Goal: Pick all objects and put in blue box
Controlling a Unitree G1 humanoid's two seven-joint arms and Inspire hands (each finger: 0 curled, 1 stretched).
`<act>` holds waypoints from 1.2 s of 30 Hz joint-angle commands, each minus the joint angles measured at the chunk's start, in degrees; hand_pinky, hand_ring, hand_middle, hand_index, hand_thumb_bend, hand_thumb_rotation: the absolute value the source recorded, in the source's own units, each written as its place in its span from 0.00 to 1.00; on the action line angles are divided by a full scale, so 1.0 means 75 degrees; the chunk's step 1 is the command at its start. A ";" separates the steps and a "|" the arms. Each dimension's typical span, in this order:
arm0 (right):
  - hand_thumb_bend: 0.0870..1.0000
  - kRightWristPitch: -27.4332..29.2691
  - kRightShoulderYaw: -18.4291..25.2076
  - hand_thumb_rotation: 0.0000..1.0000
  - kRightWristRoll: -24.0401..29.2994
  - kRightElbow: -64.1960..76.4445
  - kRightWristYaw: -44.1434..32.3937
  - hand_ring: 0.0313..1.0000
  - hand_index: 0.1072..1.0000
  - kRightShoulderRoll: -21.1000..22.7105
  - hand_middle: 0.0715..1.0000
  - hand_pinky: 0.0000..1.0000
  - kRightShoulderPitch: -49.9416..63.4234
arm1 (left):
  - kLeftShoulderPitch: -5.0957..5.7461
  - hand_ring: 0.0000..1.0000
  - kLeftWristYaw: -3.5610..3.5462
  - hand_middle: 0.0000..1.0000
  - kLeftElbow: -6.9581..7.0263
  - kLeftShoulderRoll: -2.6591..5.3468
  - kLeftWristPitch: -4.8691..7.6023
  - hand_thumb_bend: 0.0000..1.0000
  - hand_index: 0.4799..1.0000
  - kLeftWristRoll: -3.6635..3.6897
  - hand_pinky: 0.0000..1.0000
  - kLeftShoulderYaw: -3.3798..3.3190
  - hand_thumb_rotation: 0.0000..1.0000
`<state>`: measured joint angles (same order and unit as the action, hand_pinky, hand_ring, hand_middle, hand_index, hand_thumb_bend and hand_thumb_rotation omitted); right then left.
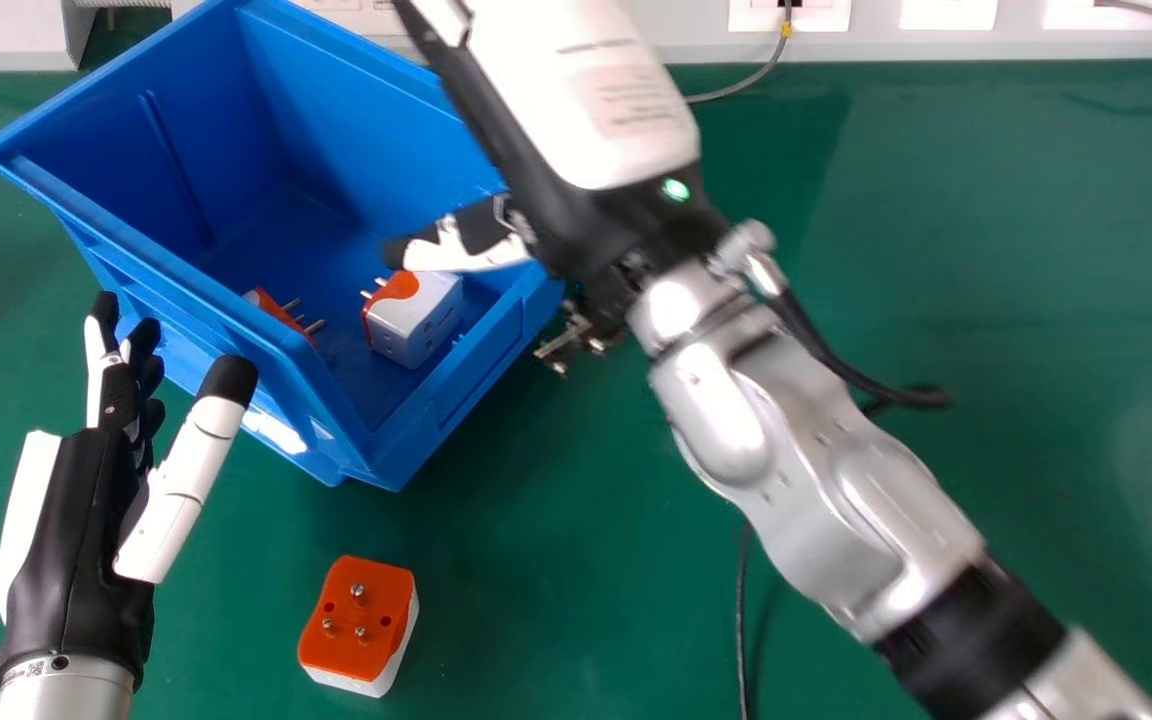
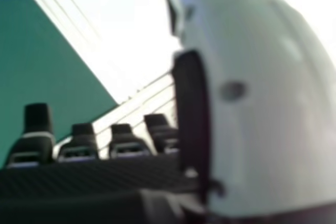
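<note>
I count one blue plastic box (image 1: 451, 405) and three plug adapters: one white-and-orange adapter (image 1: 418, 318) and one partly hidden adapter (image 1: 278, 313) in the box, plus one orange-topped adapter (image 1: 356, 615) on the one green table (image 1: 576, 560). I have two hands, my left hand (image 1: 76, 530) and my right hand (image 1: 471, 256). I tally at least three cables: one black cable (image 1: 742, 610), one bent grey cable (image 1: 751, 82), one corner cable (image 1: 1151, 12).

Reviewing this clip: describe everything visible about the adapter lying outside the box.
The adapter is a chunky, round-cornered block, apparently plastic. Its orange face points up, carrying three metal pins and small dark holes; a white body shows below. It rests on the green table, nearer the robot than the blue box, touching nothing else.
</note>
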<state>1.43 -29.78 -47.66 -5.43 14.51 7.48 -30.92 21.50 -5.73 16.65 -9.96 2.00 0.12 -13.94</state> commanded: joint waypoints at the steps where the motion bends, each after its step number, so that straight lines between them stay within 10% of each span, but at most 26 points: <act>1: 0.59 -0.0065 0.0268 0.12 -0.0073 0.0700 -0.0042 0.98 0.95 0.0119 1.00 0.86 0.0260 | -0.0063 1.00 -0.0024 1.00 0.0066 -0.0066 0.0166 0.79 1.00 0.0085 1.00 -0.0056 0.81; 36: 0.57 -0.0658 0.1480 0.18 -0.0228 0.1579 -0.0973 0.96 0.95 0.1151 0.99 0.84 0.3204 | -0.0059 1.00 -0.0029 1.00 0.0120 -0.0018 0.0205 0.77 1.00 0.0091 1.00 -0.0147 0.81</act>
<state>-3.26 -19.54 -49.25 6.16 7.63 15.79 -5.54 21.17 -6.09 16.61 -9.98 2.07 0.14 -14.65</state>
